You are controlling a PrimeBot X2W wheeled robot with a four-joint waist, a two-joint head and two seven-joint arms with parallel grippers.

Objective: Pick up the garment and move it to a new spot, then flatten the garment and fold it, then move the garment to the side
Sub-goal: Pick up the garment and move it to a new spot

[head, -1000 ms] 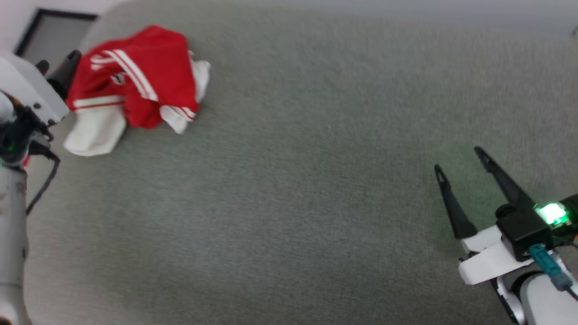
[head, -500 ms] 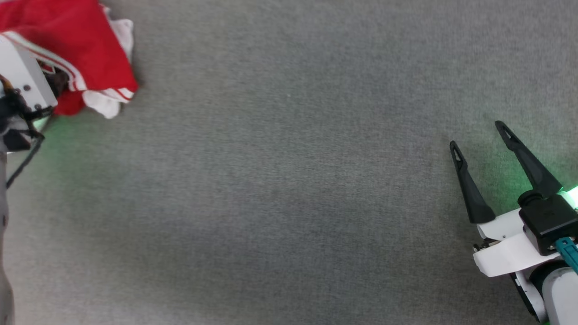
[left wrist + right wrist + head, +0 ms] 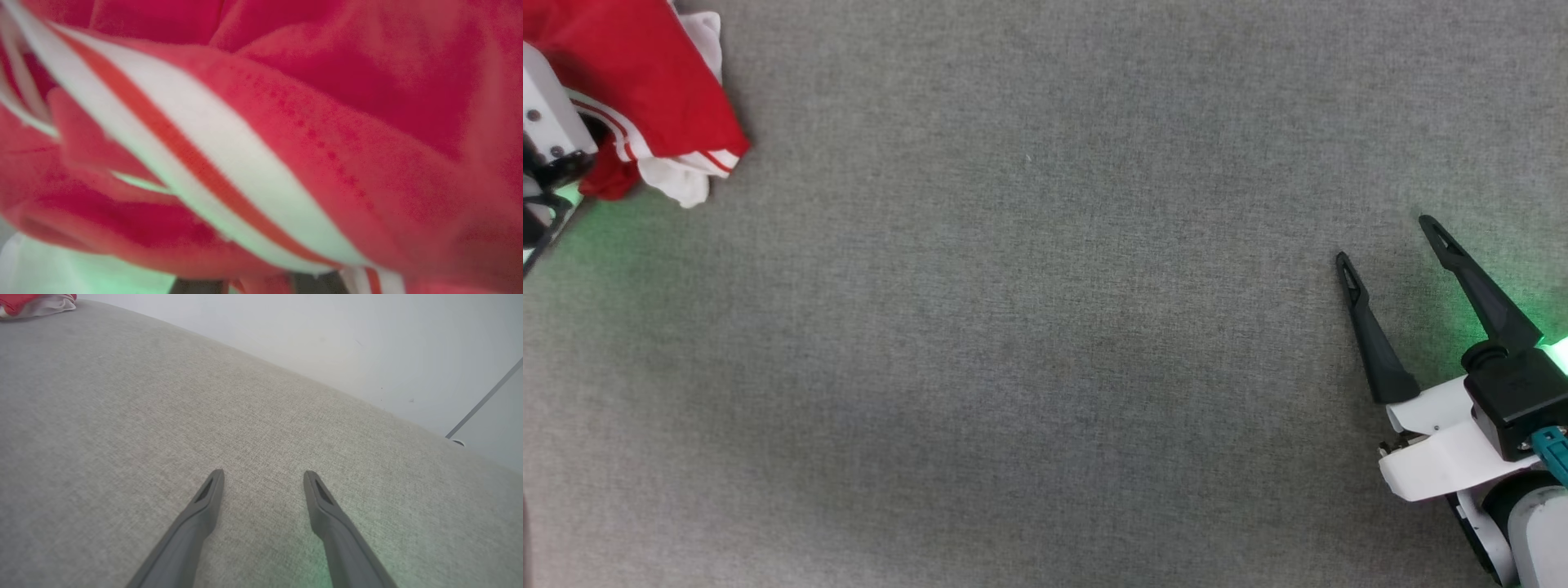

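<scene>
The garment [image 3: 645,73], bright red with white sleeve ends and striped trim, lies crumpled on the grey cloth surface [image 3: 1029,327] at the head view's top left corner. The white housing of my left gripper [image 3: 543,122] presses against its left side, and the cloth hides the fingers. Red folds and a white-and-red stripe of the garment [image 3: 229,163] press right up against the lens in the left wrist view. My right gripper [image 3: 1387,243] hovers open and empty at the lower right, far from the garment. In the right wrist view the right gripper [image 3: 263,475] is spread over bare fabric, and the garment [image 3: 36,302] is at the far top left.
The grey cloth surface spreads wide between the garment and the right gripper. A pale wall [image 3: 327,343] rises past its far edge in the right wrist view.
The head camera has turned, so the garment now sits in the top left corner. My left gripper went from beside the garment into its folds. The right gripper stays open.
</scene>
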